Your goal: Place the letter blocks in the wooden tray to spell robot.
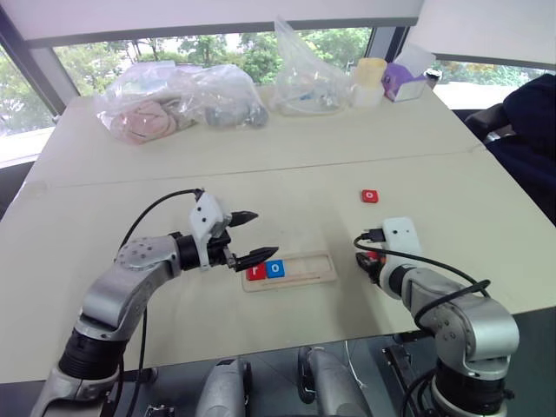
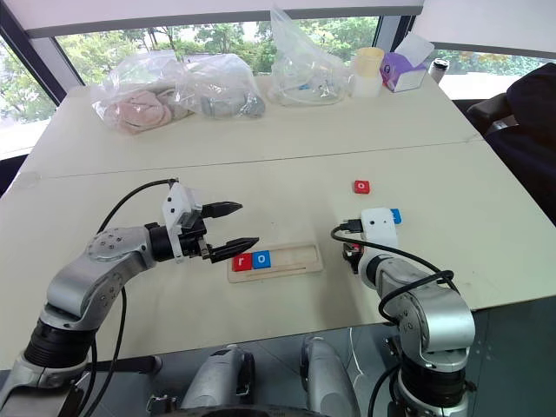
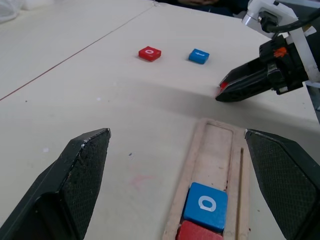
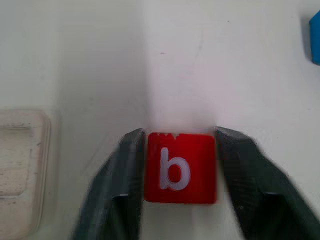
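Note:
The wooden tray (image 1: 300, 276) lies near the table's front edge with a red letter block (image 1: 255, 273) and a blue "o" block (image 1: 275, 268) at its left end. My left gripper (image 1: 262, 234) hovers open just left of and above that end, nothing between its fingers. Just right of the tray, my right gripper (image 4: 180, 134) points down at the table, and its fingers press both sides of a red "b" block (image 4: 180, 167). A red "o" block (image 1: 370, 196) and a blue block (image 2: 396, 215) lie loose on the table beyond the right gripper.
Clear plastic bags (image 1: 174, 100) of items, a yellow cup (image 1: 370, 76) and a purple tissue box (image 1: 407, 80) stand along the table's far side. A dark chair (image 1: 532, 130) is at the right edge. A seam (image 1: 261, 169) crosses the tabletop.

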